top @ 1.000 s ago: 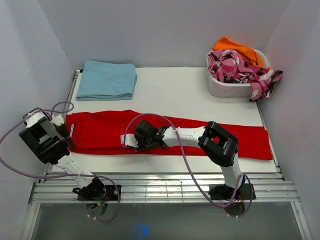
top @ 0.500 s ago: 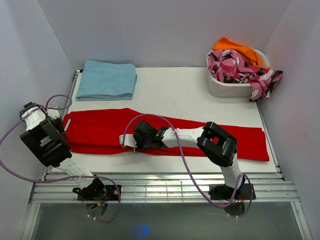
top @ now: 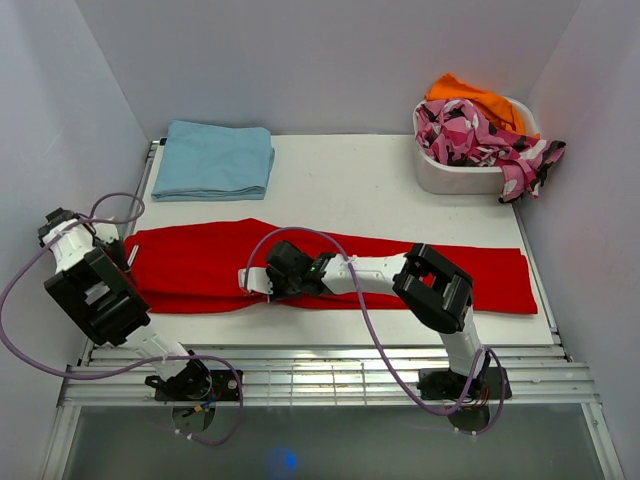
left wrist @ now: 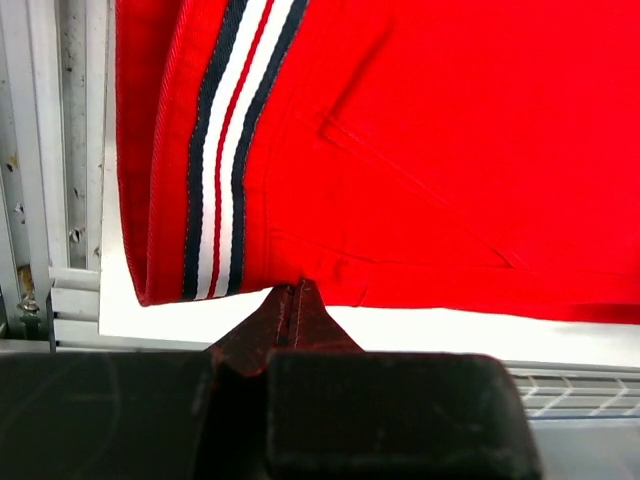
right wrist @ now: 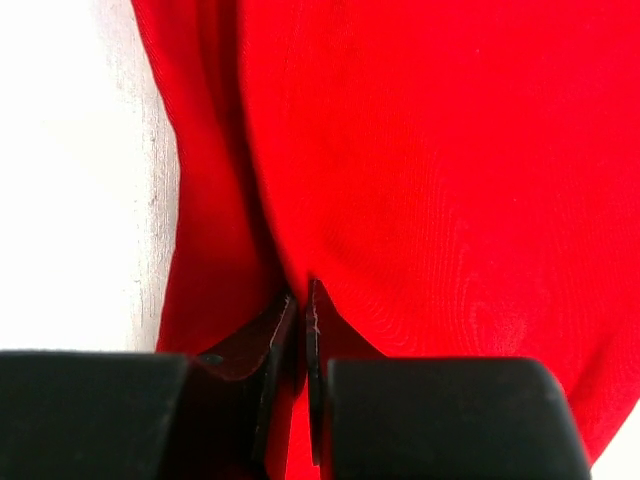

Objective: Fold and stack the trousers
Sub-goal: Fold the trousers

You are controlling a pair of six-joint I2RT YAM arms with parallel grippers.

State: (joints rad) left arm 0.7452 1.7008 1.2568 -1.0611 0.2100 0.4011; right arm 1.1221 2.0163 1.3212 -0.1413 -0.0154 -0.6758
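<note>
The red trousers [top: 200, 262] lie stretched left to right across the white table [top: 360, 190]. My left gripper [top: 128, 262] is shut on their near edge at the left end. In the left wrist view [left wrist: 290, 290] its tips pinch the red cloth [left wrist: 450, 150] next to the waistband with navy and white stripes [left wrist: 215, 150]. My right gripper [top: 252, 280] is shut on the near edge around the middle. In the right wrist view [right wrist: 305, 295] a thin fold of red cloth [right wrist: 450, 150] runs between its jaws.
A folded light blue garment [top: 215, 160] lies at the back left. A white basket [top: 455, 178] at the back right holds a pink-black-white patterned garment [top: 480, 135] and an orange one [top: 470, 95]. Metal rails [top: 320, 372] run along the near edge. Walls close in on both sides.
Both grippers have shifted a little to the left with the cloth in them. The whole trousers have slid left, and the right end has pulled in from the table's right edge.
</note>
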